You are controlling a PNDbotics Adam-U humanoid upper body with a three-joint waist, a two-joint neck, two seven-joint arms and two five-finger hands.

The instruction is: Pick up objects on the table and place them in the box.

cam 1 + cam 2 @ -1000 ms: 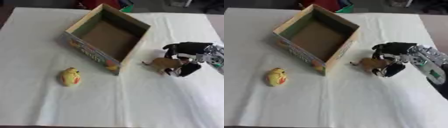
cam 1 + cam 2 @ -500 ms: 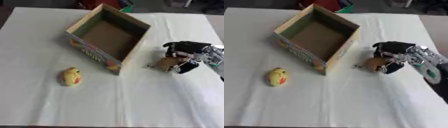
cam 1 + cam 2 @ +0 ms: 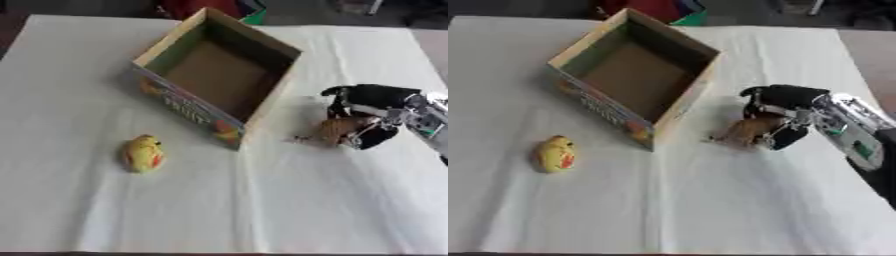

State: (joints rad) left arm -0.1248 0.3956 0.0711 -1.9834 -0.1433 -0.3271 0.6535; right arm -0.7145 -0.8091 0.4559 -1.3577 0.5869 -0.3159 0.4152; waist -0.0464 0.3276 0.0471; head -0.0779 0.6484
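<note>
Right of open box [image 3: 219,80], right hand [image 3: 785,112] gripping brown toy [image 3: 741,132], yellow toy [image 3: 143,153] left.

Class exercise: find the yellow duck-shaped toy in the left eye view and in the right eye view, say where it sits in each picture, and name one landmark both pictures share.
Left eye view: the yellow toy lies left of centre, below the box's near-left corner.
Right eye view: the yellow toy sits nearer the left edge, at the same height.
Shared landmark: the open cardboard box, empty, up and to the right of the toy in both.
</note>
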